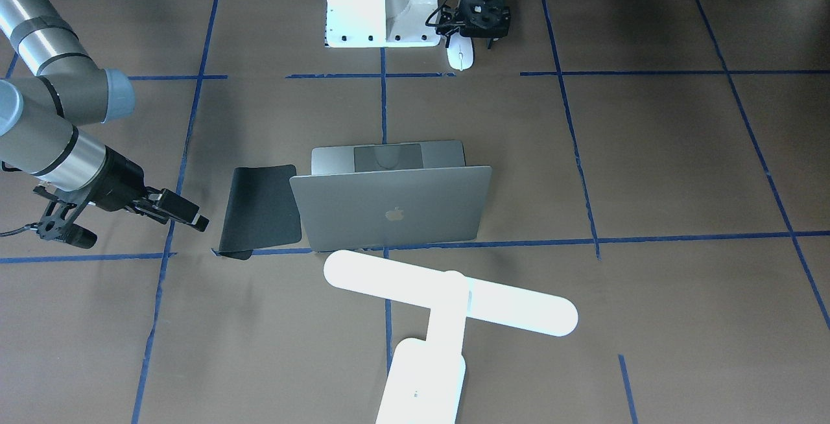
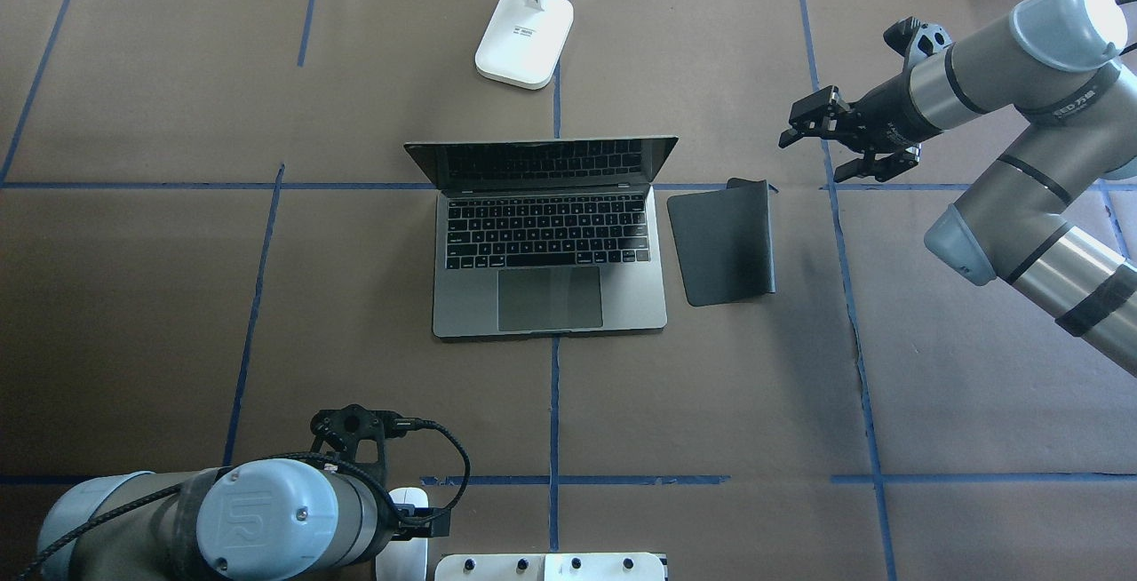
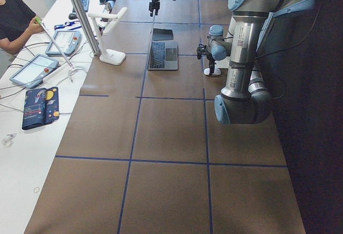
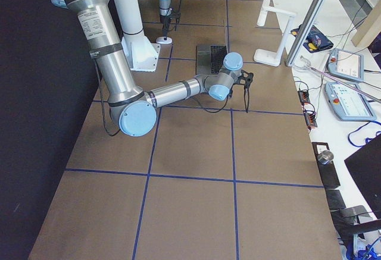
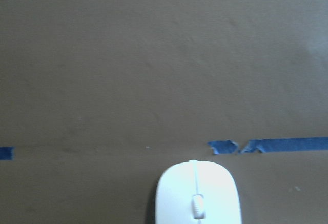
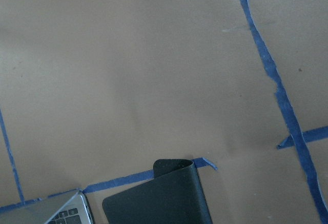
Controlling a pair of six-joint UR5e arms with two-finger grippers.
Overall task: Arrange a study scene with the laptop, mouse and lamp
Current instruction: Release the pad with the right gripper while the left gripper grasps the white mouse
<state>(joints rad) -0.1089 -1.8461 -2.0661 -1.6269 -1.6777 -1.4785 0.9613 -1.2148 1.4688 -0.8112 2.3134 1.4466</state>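
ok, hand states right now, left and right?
Left hand: open, holding nothing; it is just above the mouse.
Right hand: open, holding nothing.

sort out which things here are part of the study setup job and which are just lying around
Part of the job:
laptop, open at mid-table
mouse, below the left gripper
lamp, beyond the laptop
black mat, beside the laptop

Just lying about:
tablets on the side bench
patterned pouch
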